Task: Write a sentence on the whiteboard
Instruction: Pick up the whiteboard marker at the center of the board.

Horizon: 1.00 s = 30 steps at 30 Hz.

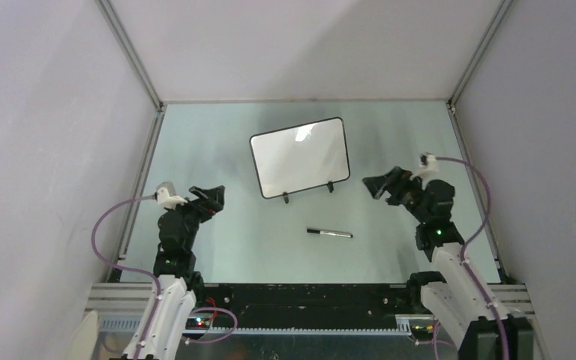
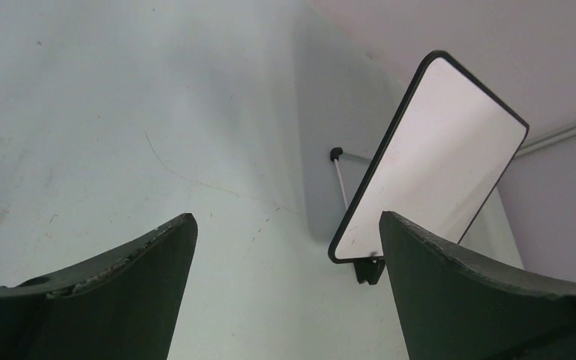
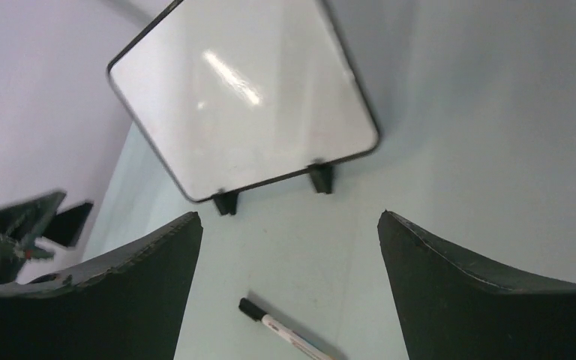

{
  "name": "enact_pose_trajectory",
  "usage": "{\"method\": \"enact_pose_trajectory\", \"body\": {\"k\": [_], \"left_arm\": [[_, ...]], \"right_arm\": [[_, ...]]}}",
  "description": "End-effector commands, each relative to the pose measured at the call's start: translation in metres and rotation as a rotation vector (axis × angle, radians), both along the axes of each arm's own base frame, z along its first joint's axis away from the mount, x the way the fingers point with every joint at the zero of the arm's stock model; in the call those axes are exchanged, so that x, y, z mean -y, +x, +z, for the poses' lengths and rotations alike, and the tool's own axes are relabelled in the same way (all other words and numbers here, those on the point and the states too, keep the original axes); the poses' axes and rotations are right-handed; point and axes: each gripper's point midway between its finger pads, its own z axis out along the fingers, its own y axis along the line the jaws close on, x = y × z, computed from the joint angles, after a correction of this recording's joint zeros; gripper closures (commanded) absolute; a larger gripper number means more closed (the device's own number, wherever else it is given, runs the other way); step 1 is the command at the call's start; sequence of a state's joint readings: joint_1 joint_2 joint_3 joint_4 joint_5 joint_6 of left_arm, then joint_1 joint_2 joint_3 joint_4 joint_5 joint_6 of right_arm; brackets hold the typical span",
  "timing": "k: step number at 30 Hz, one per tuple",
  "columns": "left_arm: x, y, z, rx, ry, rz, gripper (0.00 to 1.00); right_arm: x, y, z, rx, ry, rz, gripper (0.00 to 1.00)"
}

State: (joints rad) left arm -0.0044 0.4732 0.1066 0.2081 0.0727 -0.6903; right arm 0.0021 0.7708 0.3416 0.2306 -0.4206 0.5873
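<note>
The whiteboard [image 1: 300,157] stands on two small black feet in the middle of the table, tilted back, its face blank; no sentence shows on it. It also shows in the left wrist view [image 2: 435,161] and the right wrist view [image 3: 240,97]. A marker pen [image 1: 329,233] with a black cap lies flat in front of the board; its capped end shows in the right wrist view [image 3: 285,332]. My left gripper [image 1: 214,196] is open and empty, left of the board. My right gripper [image 1: 379,185] is open and empty, right of the board.
Grey enclosure walls stand on the left, right and back. A metal rail [image 1: 139,195] runs along the table's left edge and another [image 1: 472,187] along the right. The arm bases and cables sit at the near edge.
</note>
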Motion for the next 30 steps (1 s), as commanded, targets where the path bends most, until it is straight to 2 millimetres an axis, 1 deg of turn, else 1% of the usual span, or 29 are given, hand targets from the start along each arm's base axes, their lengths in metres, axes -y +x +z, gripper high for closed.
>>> {"method": "enact_pose_trajectory", "body": {"k": [1,2,3,4,5,6,7,8,9,10,11,12,13,14,15,16,17,19,20,21,22,25,29,30], "left_arm": [[-0.003,0.002,0.021,0.053,-0.021,0.027,0.02],[-0.004,0.002,0.020,0.048,-0.023,0.033,0.02],[-0.004,0.002,0.020,0.047,-0.025,0.035,0.02],[-0.004,0.002,0.019,0.044,-0.024,0.036,0.02],[-0.004,0.002,0.019,0.042,-0.024,0.035,0.02],[-0.003,0.002,0.020,0.044,-0.025,0.031,0.02],[-0.003,0.002,0.019,0.044,-0.025,0.029,0.02],[-0.003,0.002,0.020,0.046,-0.026,0.028,0.02],[-0.003,0.002,0.020,0.045,-0.027,0.027,0.02],[-0.003,0.002,0.020,0.044,-0.029,0.029,0.02],[-0.003,0.002,0.020,0.044,-0.029,0.031,0.02],[-0.003,0.002,0.020,0.043,-0.030,0.032,0.02],[-0.004,0.002,0.020,0.044,-0.030,0.034,0.02],[-0.004,0.002,0.020,0.044,-0.031,0.034,0.02],[-0.004,0.001,0.020,0.044,-0.031,0.034,0.02],[-0.004,0.001,0.021,0.045,-0.031,0.034,0.02],[-0.004,0.001,0.021,0.045,-0.031,0.033,0.02],[-0.003,0.001,0.021,0.046,-0.032,0.031,0.02],[-0.003,0.001,0.021,0.047,-0.031,0.030,0.01],[-0.003,0.001,0.021,0.046,-0.032,0.030,0.02],[-0.003,0.001,0.022,0.049,-0.032,0.030,0.02],[-0.003,0.001,0.022,0.051,-0.032,0.027,0.02],[-0.002,0.001,0.022,0.053,-0.034,0.024,0.02],[-0.002,0.001,0.022,0.053,-0.034,0.023,0.02]], "right_arm": [[-0.043,0.010,0.020,0.123,-0.244,0.144,0.08],[-0.064,0.004,0.011,0.119,-0.274,0.216,0.08],[-0.084,-0.002,0.013,0.182,-0.345,0.291,0.09],[-0.093,-0.005,0.004,0.180,-0.388,0.332,0.08],[-0.109,-0.011,0.006,0.232,-0.458,0.393,0.05],[-0.115,-0.016,-0.007,0.201,-0.504,0.441,0.04],[-0.127,-0.020,0.001,0.235,-0.536,0.490,0.03],[-0.127,-0.029,-0.020,0.137,-0.576,0.541,0.03],[-0.135,-0.030,-0.017,0.132,-0.599,0.598,0.05],[-0.134,-0.040,-0.029,0.062,-0.623,0.652,0.07],[-0.142,-0.044,-0.026,0.064,-0.637,0.706,0.11],[-0.142,-0.050,-0.033,0.027,-0.659,0.732,0.12],[-0.147,-0.053,-0.037,0.026,-0.699,0.743,0.14],[-0.147,-0.055,-0.044,0.016,-0.758,0.737,0.14],[-0.154,-0.061,-0.049,0.013,-0.790,0.759,0.15],[-0.151,-0.061,-0.055,-0.002,-0.832,0.740,0.15],[-0.157,-0.066,-0.062,-0.015,-0.850,0.768,0.17],[-0.161,-0.072,-0.074,-0.051,-0.869,0.805,0.21],[-0.163,-0.072,-0.076,-0.061,-0.868,0.813,0.23],[-0.163,-0.073,-0.084,-0.087,-0.878,0.826,0.25],[-0.164,-0.074,-0.085,-0.093,-0.879,0.833,0.29],[-0.163,-0.074,-0.102,-0.140,-0.920,0.843,0.33],[-0.159,-0.070,-0.121,-0.181,-1.042,0.817,0.37],[-0.160,-0.070,-0.126,-0.190,-1.062,0.820,0.40]]}}
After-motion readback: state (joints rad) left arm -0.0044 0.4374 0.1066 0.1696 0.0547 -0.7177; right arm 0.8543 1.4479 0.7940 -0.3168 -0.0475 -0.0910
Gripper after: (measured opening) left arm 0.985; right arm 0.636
